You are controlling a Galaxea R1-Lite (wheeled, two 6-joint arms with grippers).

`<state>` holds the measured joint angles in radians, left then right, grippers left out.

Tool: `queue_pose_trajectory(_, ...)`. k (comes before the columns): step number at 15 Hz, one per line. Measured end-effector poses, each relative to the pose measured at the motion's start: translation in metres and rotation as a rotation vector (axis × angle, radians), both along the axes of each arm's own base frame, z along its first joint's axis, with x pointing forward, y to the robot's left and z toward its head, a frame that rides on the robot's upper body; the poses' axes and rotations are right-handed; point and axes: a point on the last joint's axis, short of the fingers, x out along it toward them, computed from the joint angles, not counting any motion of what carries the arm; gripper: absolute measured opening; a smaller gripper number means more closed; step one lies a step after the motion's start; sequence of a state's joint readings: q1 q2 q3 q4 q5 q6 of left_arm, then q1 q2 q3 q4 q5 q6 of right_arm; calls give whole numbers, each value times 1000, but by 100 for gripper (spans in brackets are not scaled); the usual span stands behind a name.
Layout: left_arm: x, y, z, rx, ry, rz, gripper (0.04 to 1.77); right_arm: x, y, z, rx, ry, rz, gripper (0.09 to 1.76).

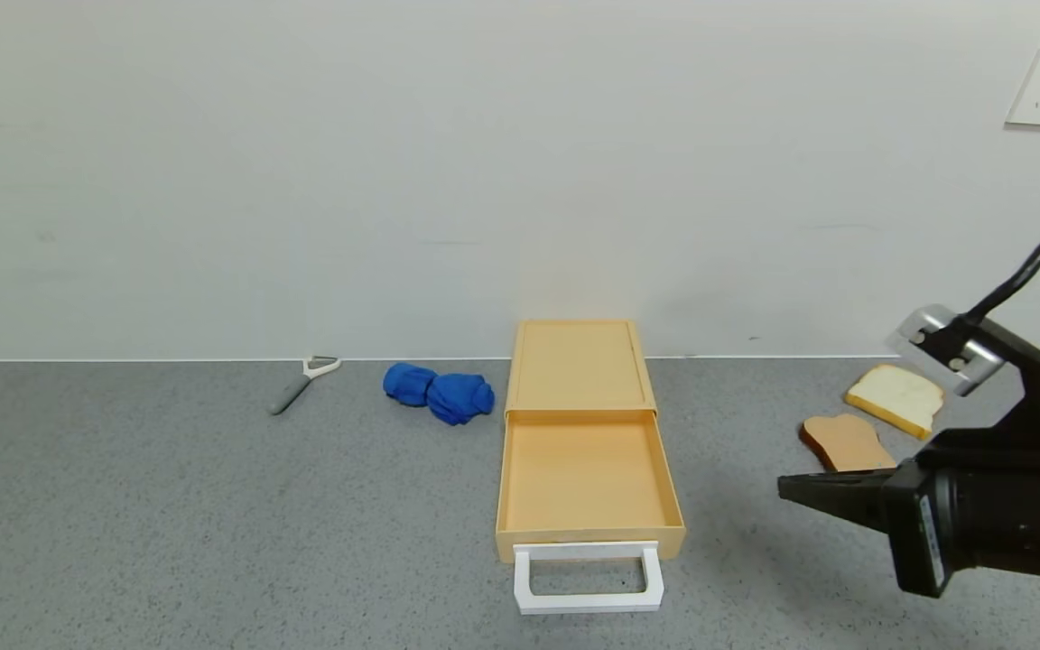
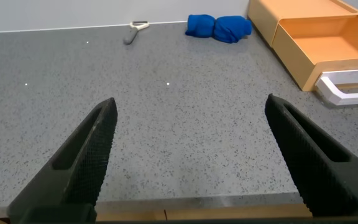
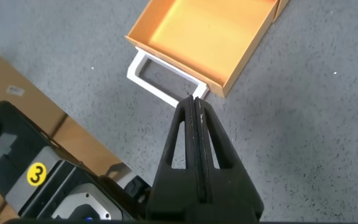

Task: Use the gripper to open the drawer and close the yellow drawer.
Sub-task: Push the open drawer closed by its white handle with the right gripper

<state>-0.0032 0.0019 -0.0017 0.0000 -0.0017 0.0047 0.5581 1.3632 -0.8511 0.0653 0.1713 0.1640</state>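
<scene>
A shallow pale yellow-tan plastic drawer (image 1: 585, 474) with a white rectangular loop handle (image 1: 589, 578) sits pulled out of its flat matching yellow-tan case (image 1: 579, 365) near the middle of the grey speckled counter (image 1: 168, 533). Case and tray share one long axis running from the wall toward the robot; the handle points at the robot, and the case's back end lies close to the wall. The tray's inside is bare.

The right pincer (image 1: 786, 488) hangs to the right of the drawer, apart from it, its black tip aimed left toward the tray; its fingers are pressed together on nothing. The left pincer (image 2: 191, 155) hovers well above counter height, short of the counter's front edge, to the left of the drawer, fingers spread wide.

One crumpled blue cloth (image 1: 439, 392) lies just left of the case, and one grey-handled peeler (image 1: 302, 380) farther left. Two bread slices lie right of the case: a white one (image 1: 896, 398) and a browner one (image 1: 846, 443).
</scene>
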Motion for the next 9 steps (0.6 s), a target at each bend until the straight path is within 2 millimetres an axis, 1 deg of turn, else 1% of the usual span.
queue_pose_trajectory(2,0,0,0,0,0,0,172,7,17,-13,-50,42,-7,12)
queue_pose_trajectory(4,0,0,0,0,0,0,172,13,40,-31,-100,98,-12,12)
queue_pose_trajectory(9,0,0,0,0,0,0,172,30,96,-64,-151,223,8,12)
